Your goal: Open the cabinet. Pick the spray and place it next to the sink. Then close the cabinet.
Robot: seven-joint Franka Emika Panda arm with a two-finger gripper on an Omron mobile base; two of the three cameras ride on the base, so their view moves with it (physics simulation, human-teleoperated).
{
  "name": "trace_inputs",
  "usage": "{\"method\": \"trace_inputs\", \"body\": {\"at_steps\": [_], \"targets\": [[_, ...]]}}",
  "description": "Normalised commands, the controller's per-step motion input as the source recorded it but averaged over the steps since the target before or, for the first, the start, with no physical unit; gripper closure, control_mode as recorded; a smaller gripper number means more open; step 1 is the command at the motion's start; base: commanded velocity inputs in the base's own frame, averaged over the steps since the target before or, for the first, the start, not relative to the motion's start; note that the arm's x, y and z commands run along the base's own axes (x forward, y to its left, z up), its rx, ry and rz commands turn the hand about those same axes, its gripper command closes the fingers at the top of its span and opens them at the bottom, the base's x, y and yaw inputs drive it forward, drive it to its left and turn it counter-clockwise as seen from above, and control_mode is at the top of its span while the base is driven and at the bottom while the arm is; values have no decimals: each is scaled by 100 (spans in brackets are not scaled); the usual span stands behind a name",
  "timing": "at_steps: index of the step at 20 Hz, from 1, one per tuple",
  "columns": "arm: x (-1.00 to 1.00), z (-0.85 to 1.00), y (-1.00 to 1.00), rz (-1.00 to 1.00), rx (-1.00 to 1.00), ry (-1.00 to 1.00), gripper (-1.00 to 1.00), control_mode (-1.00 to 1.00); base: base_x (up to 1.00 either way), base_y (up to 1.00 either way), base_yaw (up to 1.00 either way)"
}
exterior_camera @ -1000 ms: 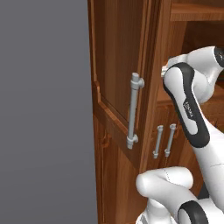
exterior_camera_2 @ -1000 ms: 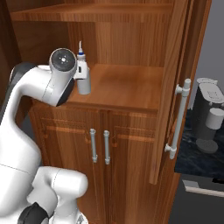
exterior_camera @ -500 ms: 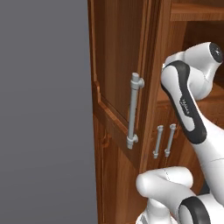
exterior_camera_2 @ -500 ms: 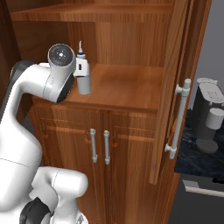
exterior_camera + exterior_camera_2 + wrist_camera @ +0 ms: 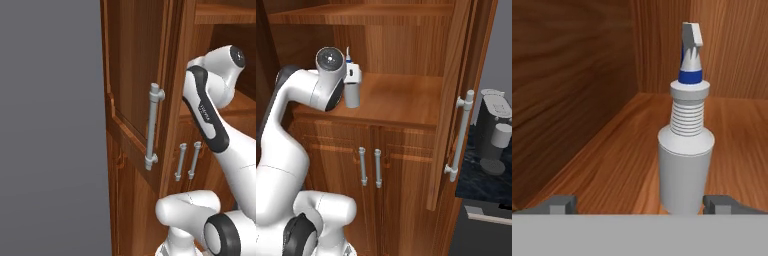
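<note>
The cabinet (image 5: 401, 102) stands with both tall doors swung out: the left door's long bar handle (image 5: 153, 127) and the right door's handle (image 5: 461, 137) both face me. On its wooden shelf the spray (image 5: 686, 160) stands upright, white with a ribbed neck, blue collar and grey nozzle. From the right base view, the spray (image 5: 352, 95) shows just beyond the arm's wrist. My gripper (image 5: 641, 204) is open, raised above the shelf, its fingertips (image 5: 559, 202) still short of the bottle. The bottle sits closer to the right tip.
Below the shelf are two lower doors with short silver handles (image 5: 370, 167). A higher shelf (image 5: 371, 12) runs above the arm. A grey coffee machine (image 5: 496, 130) stands on a dark counter to the right. A flat grey wall (image 5: 50, 125) lies left of the cabinet.
The arm's elbow and wrist have shifted slightly up and further into the cabinet toward the spray. The fingers stay wide apart.
</note>
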Motion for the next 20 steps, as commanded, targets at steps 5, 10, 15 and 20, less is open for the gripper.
{"method": "trace_inputs", "body": {"at_steps": [5, 10, 15, 20], "targets": [[31, -3, -3, 0, -4, 0, -100, -100, 0, 0, 0], [28, -10, -5, 0, -3, 0, -100, -100, 0, 0, 0], [41, -16, -6, 0, -1, 2, -100, -100, 0, 0, 0], [38, -14, -8, -1, 0, 5, -100, -100, 0, 0, 0]]}}
